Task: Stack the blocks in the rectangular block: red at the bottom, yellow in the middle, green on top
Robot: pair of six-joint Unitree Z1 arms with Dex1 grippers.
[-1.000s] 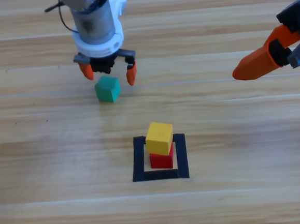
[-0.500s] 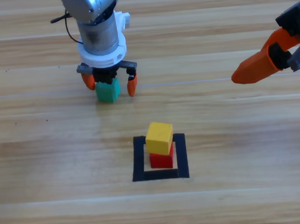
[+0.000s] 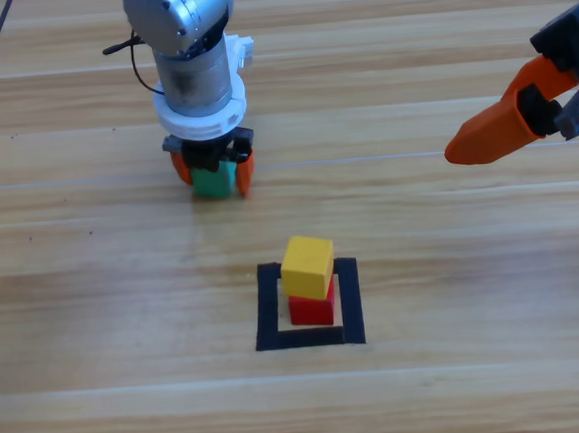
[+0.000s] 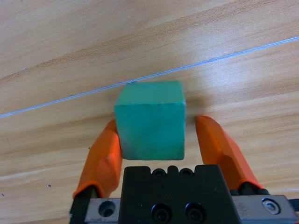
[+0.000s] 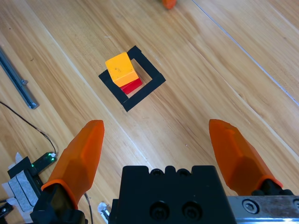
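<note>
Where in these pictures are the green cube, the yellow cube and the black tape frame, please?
green cube [image 4: 150, 120]: left wrist view, on its facing side.
yellow cube [image 3: 307, 264]: high view, on its top face.
black tape frame [image 3: 268, 308]: high view, on its left strip.

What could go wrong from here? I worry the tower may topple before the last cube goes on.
1. The yellow cube sits twisted and slightly off-centre on the red cube, so setting the green cube on top could tip it.
2. The left gripper straddles the green cube, but a gap shows beside one of its fingers; an uneven grip might turn the cube.
3. The stack stands toward the near side of the black frame, so a nudge could push it onto the tape.
</note>
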